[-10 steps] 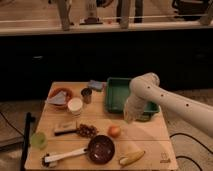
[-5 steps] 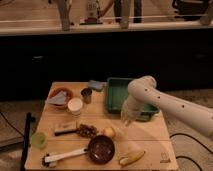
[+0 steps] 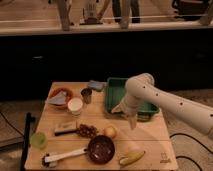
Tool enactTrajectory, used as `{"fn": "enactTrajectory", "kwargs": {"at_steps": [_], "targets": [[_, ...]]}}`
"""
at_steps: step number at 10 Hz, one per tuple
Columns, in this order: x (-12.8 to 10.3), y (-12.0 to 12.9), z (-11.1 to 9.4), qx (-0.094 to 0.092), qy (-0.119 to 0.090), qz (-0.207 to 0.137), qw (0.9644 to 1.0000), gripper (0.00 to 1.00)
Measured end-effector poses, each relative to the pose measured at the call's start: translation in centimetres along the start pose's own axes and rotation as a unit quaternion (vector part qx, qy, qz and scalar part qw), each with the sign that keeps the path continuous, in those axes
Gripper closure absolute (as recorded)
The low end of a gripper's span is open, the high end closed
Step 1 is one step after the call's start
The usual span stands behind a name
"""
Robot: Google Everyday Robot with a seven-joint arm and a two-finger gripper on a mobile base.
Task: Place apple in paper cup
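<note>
— Behind our wooden surface (image 3: 150, 141) runs a dark counter front (image 3: 75, 55) under a pale ledge (image 3: 100, 28); everything we need lies on the boards before it. Where is the apple?
— We find the apple (image 3: 110, 131) resting on the surface, front of middle, round and smooth-looking, reddish with a paler yellow face. A brown cluster (image 3: 87, 131) we cannot name sits just left of it.
— And our pincer?
— Our pincer (image 3: 132, 125) hangs tip-down from the white arm (image 3: 155, 95), near the apple on its right as we look, in front of the green tray (image 3: 116, 89). It stands wide open. The apple lies apart from it, so we judge it carries nothing.
— Why pointed straight down?
— We reckon a round fruit rolls if nudged sideways, so coming from above suits it best.
— The paper cup?
— We see the paper cup (image 3: 75, 105) upright at the back left, white outside, cream inside, round rim facing up, so it is ready to receive. It stands well apart from the apple, with a small grey metal cup (image 3: 86, 95) just beside it.
— What worries us?
— Thin paper walls look light, and the apple seems about as wide as the mouth; we think an off-centre drop could tip the cup or knock its metal neighbour. The long yellow banana (image 3: 131, 158) and dark pan (image 3: 101, 149) at the front edge lie out of our way
</note>
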Motion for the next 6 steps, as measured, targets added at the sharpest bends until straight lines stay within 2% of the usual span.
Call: {"fn": "enactTrajectory", "kwargs": {"at_steps": [3, 6], "targets": [[-2.4, -1.4, 0.3, 0.002, 0.007, -0.037, 0.9993, 0.20], [-5.5, -2.4, 2.3, 0.005, 0.000, -0.069, 0.9976, 0.20]]}}
